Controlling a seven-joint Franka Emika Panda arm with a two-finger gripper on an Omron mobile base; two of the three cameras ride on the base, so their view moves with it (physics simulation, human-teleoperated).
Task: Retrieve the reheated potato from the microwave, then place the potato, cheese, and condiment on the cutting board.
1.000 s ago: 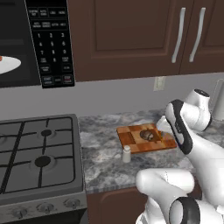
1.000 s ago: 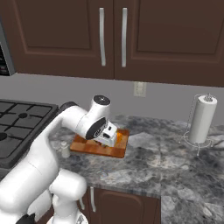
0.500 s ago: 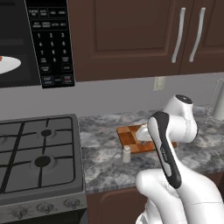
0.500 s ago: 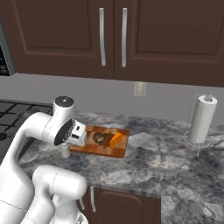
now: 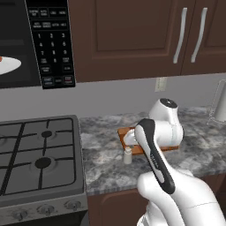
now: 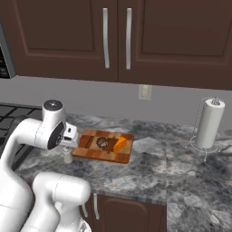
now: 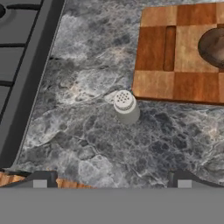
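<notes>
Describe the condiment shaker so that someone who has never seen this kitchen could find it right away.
Start at the black gas stove on the left and move right along the grey marbled stone counter to the rectangular patchwork wooden cutting board. Off the board's near corner on the stove side, upright on the bare stone, stands the small off-white cylindrical shaker. Its pale colour and perforated top distinguish it from the brown potato and orange cheese wedge on the board.

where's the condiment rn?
Condiment stands upright on the counter, just off the cutting board's near corner, between board and stove.

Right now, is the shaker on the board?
No, the shaker stands on the counter just off the board's corner.
</notes>
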